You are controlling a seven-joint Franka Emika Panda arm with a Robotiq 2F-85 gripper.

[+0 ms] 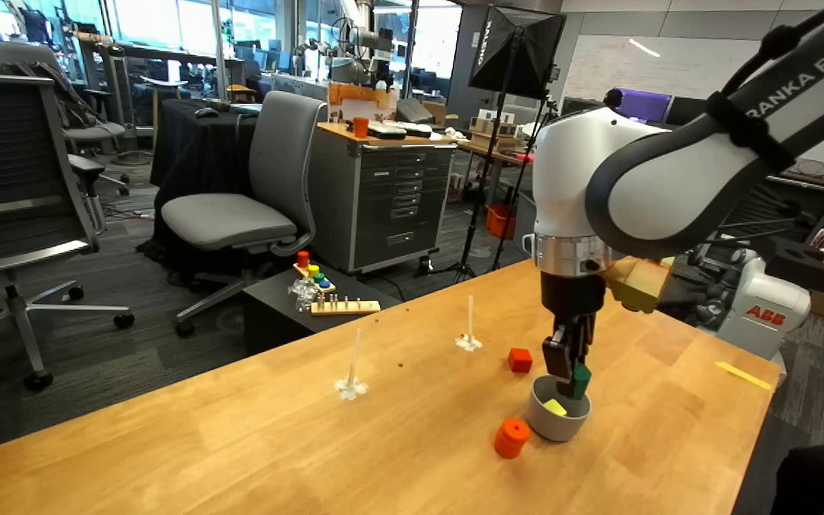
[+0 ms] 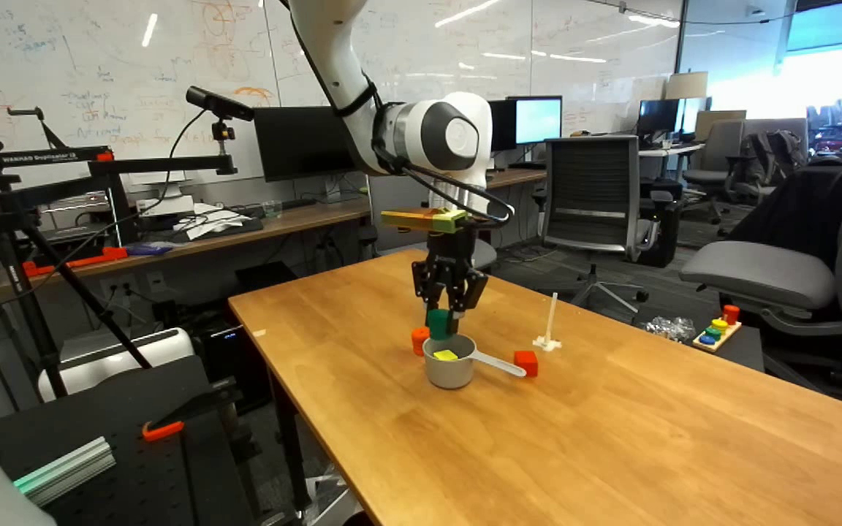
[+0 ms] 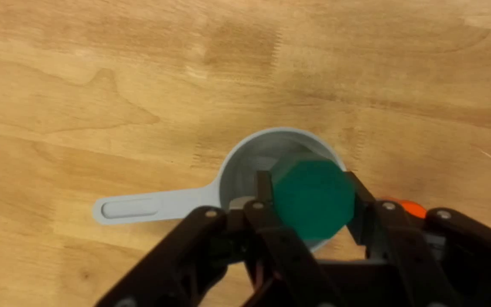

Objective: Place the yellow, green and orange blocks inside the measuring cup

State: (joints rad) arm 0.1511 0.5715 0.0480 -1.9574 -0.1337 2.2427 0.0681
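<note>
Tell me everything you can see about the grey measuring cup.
The round grey measuring cup, apparently plastic, stands upright on the brown wooden table. One flat handle bears an oblong recess. A yellow block, partly hidden, sits inside. The jaws grip a green octagonal block over the cup; whether that touches it is unclear.

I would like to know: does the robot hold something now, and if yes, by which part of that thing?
Yes: the green block. In the wrist view, the pincer grips it by two opposite sides.
</note>
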